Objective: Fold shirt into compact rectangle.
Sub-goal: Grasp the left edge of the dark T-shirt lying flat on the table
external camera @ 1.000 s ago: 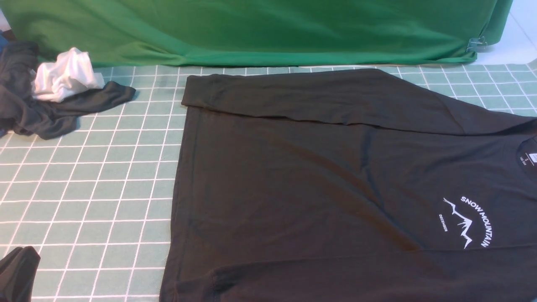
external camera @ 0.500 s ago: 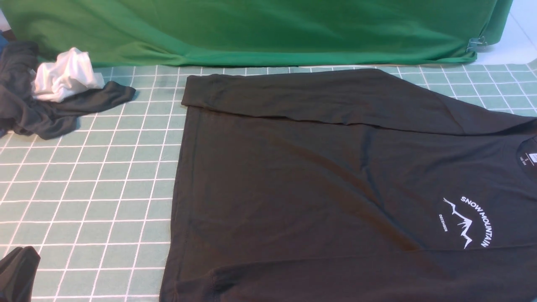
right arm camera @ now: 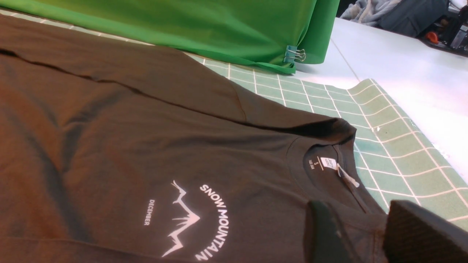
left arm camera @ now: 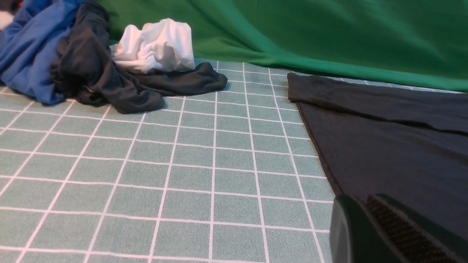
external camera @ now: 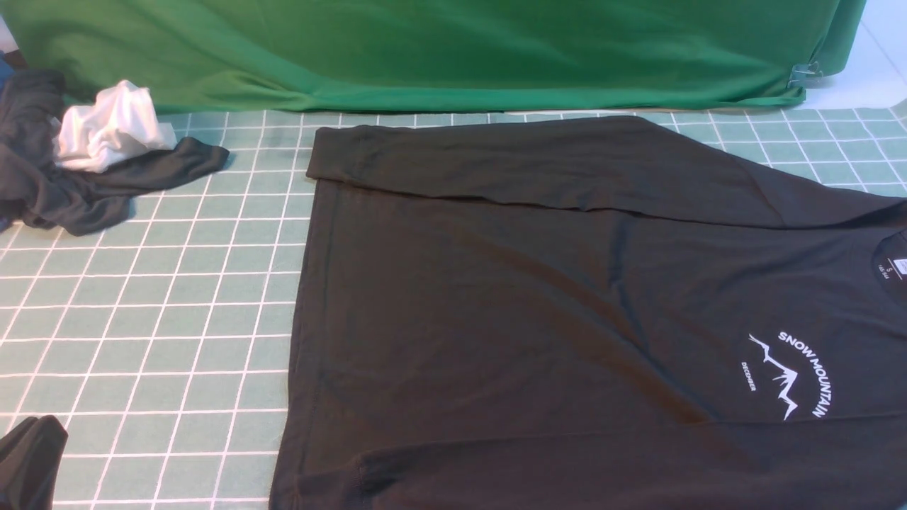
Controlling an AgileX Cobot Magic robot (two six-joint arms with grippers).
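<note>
Spread apart and holding nothing, the right hand (right arm camera: 365, 237) is seen low over the collar end of the shirt (external camera: 531, 319), black cloth showing in the gap between its fingers (right arm camera: 321, 233). Whether the cloth is touched cannot be told. Only part of the left hand (left arm camera: 369, 223) is caught, over the bare mat to the left of the shirt; whether it is spread or pressed together cannot be told.

The shirt is laid flat, front up, on the green gridded mat (external camera: 177, 319). Its long axis runs from left to right: the hem is turned to the robot's left and the collar to its right, where the cloth passes out of the front view. The far sleeve (external camera: 531, 163) is folded in along the far edge of the body, its cuff ending near the hem. A second fold is seen along the near edge. A white "SNOW MOUNTAIN" print (external camera: 790, 375) is carried on the chest, and a white neck label (right arm camera: 331, 163) inside the collar. Shallow creases cross the body.

Well apart at the far left, a dark grey cloth (external camera: 92, 195) is bunched with a white cloth (external camera: 110, 131), with a blue cloth (left arm camera: 25, 54) beside them. The left hand is seen at the near left corner. A green backdrop (external camera: 425, 49) is held by a binder clip (right arm camera: 294, 54), and a white surface (right arm camera: 402, 73) is seen beyond the mat.
</note>
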